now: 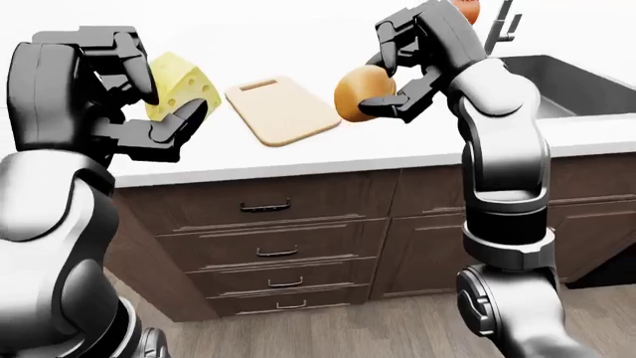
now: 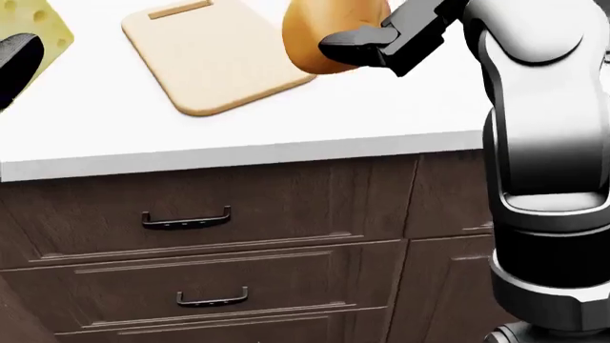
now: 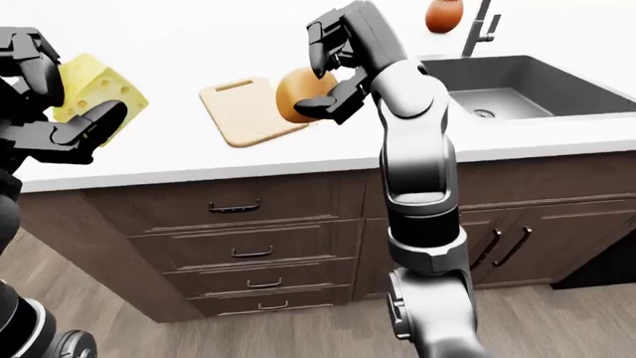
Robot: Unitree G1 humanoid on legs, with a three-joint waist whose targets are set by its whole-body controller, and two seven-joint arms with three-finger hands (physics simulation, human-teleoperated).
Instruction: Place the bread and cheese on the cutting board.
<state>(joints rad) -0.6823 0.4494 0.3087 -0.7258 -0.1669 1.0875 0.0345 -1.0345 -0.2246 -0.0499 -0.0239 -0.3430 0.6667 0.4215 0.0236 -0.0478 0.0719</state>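
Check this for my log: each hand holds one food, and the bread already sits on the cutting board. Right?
Not quite. The bread is not on the cutting board; the right-eye view shows it held up in the right hand, above the counter beside the board. The left hand does hold the cheese.

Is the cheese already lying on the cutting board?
No: in the left-eye view the cheese is gripped in the left hand, off to the left of the bare cutting board.

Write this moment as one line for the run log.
left hand: shut on cheese | right hand: shut on bread | cutting board: bare, on counter | both items in air
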